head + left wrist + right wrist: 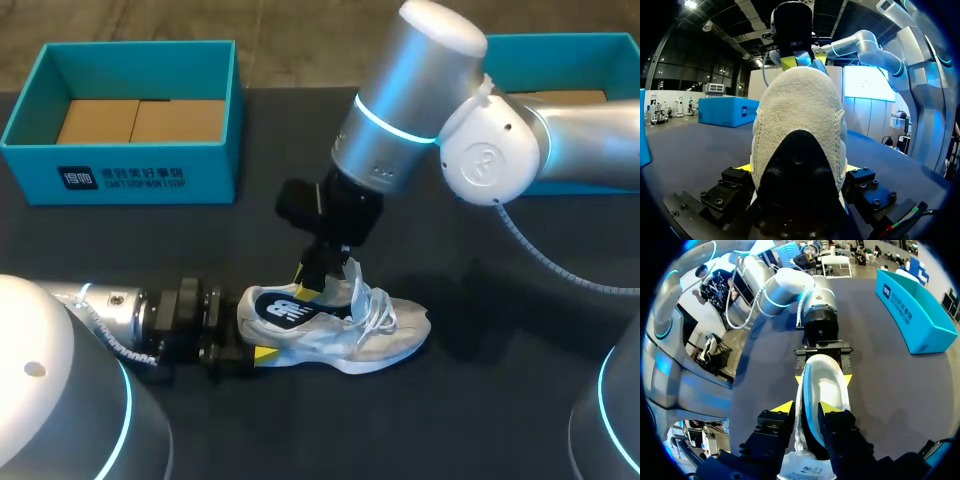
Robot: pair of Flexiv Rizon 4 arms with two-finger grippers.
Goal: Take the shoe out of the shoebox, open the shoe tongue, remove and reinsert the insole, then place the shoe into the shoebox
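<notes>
Dark table (480, 400): shoe (345, 325), perhaps two shoeboxes (120, 178) (560, 60)

The right arm (520, 150) masks much of the far shoebox (570, 60), which is also cut at the view's edge. From the left wrist, the sneaker's (799, 125) heel blocks its toe. Whether the right gripper (809, 408) pinches the tongue (798, 426) cannot be made out.

White logo and print line on the teal shoebox (215, 175) front wall, well apart from the right gripper (808, 408), pale logo on the shoe (390, 340) insole just beside its fingers (785, 407), small printed label on the tongue (799, 435) between them, unreadable.
</notes>
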